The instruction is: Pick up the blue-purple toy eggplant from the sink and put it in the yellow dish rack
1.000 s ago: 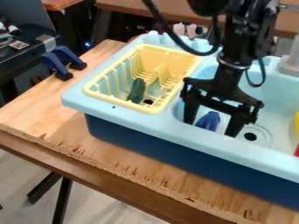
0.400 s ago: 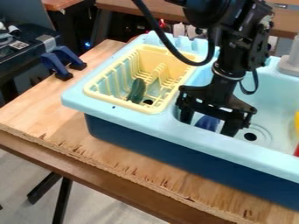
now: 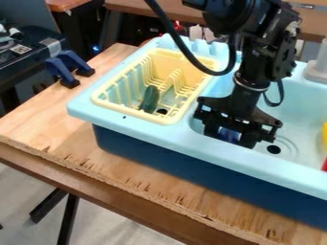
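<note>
Wooden surface (image 3: 38, 125), toy sink (image 3: 159, 135) | blue object (image 3: 228, 134) was gripped by the tool (image 3: 230, 138), right there inside | grasp was seemingly made, lift-out wasn't yet!

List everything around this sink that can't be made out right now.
All in the camera view:
Blue object: full shape, and whether it is gripped; the gripper covers it.
Yellow object, red object: cut off by the right edge.
Green object: too small to identify.
</note>
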`<move>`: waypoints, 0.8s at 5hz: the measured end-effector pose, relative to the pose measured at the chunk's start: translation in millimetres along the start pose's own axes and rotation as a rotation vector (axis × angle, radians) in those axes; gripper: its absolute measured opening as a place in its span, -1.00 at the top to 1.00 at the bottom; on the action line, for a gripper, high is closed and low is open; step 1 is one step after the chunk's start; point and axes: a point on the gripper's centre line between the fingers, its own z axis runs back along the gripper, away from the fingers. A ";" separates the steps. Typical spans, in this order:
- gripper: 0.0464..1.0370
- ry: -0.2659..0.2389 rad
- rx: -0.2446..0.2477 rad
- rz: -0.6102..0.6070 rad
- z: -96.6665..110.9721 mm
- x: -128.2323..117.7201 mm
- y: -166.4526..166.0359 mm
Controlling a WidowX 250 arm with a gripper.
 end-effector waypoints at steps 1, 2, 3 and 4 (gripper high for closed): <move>-0.26 -0.014 -0.001 0.026 16.2 -0.2 3.7; -0.26 -0.039 -0.169 0.125 67.8 14.1 18.8; -0.26 -0.050 -0.207 0.162 101.2 19.7 44.2; -0.26 0.011 -0.210 0.160 103.7 3.7 62.9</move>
